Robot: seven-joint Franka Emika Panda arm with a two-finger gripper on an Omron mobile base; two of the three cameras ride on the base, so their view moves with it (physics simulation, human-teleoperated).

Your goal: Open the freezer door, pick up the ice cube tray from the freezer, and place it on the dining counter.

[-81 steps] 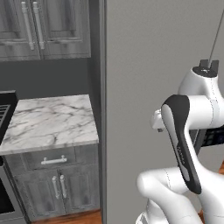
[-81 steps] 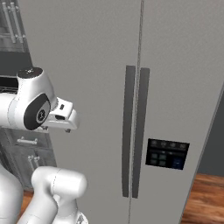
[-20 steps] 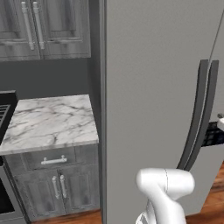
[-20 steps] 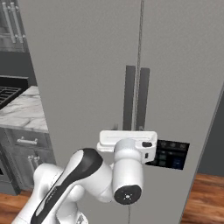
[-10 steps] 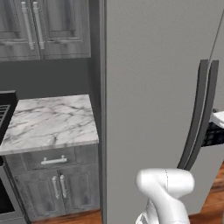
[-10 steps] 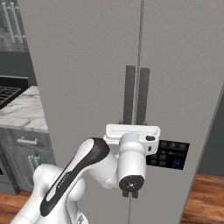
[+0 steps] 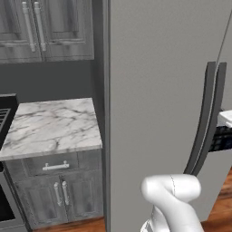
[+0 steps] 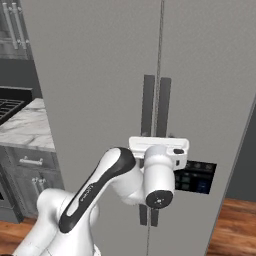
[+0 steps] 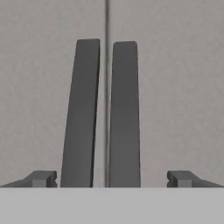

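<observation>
Raised slightly, end effector wide open (empty); facing handles

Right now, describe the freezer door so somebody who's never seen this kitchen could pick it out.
Find the tall grey fridge beside the narrow marble-topped cabinet. It has two doors meeting at a centre seam, each with a long dark vertical handle. The freezer door is the one farther from that cabinet, and unlike its neighbour it carries a black button panel.

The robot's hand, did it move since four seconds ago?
Yes. In the right base view the gripper end of the arm swung from the far left across to the two dark handles, beside the black button panel. The freezer door stays shut.
</observation>
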